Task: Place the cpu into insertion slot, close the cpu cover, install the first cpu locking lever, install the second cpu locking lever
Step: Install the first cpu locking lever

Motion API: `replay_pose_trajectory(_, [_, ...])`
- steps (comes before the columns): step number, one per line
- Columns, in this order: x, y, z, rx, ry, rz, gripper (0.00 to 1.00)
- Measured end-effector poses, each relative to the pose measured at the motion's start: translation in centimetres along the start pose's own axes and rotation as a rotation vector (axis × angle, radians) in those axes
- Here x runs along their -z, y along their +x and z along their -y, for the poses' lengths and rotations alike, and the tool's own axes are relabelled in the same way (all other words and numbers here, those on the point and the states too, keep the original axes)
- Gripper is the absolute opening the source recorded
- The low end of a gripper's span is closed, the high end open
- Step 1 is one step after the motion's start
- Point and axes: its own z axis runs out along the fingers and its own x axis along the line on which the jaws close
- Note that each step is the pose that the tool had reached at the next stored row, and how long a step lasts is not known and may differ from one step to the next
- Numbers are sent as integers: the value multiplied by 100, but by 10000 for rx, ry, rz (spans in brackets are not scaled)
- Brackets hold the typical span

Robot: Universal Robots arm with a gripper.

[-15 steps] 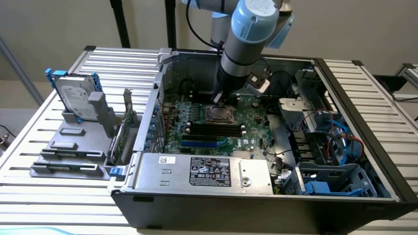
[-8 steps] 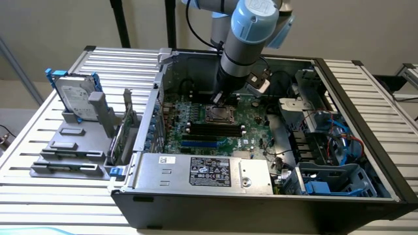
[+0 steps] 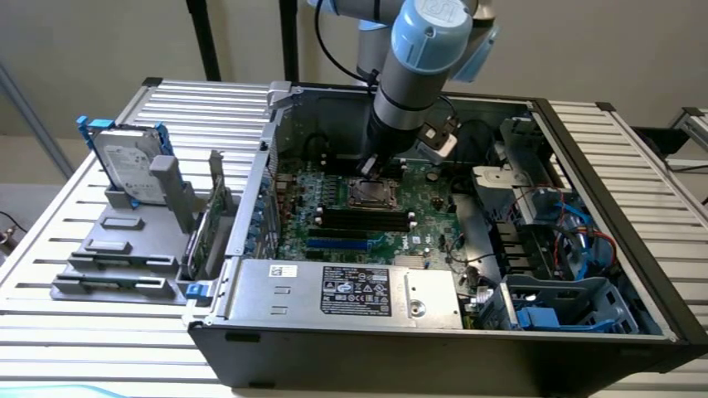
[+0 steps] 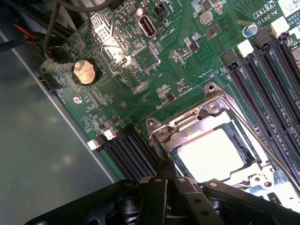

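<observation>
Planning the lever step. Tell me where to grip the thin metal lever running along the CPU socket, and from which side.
Grip the locking lever on its straight run beside the cpu cover, coming down from above with jaws straddling the rod. It lies low between the cover and the memory slots, so a sideways approach looks blocked.

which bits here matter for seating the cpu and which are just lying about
For the job:
cpu, seated
cpu cover, framing it
pincer, shut, at the cover's edge

Lying about:
hard drive
coin battery
memory slots
grey labelled box
</observation>
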Motion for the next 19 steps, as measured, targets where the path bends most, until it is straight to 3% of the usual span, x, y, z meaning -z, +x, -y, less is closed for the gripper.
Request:
replay_pose_trajectory(11, [-1, 43, -39, 71, 31, -10, 11])
replay_pose_trajectory(12, [-1, 43, -40, 78, 52, -36, 11])
replay_pose_trajectory(16, [-2, 46, -45, 120, 206, -242, 11])
replay_pose_trajectory(19, [2, 58, -74, 129, 224, -262, 11])
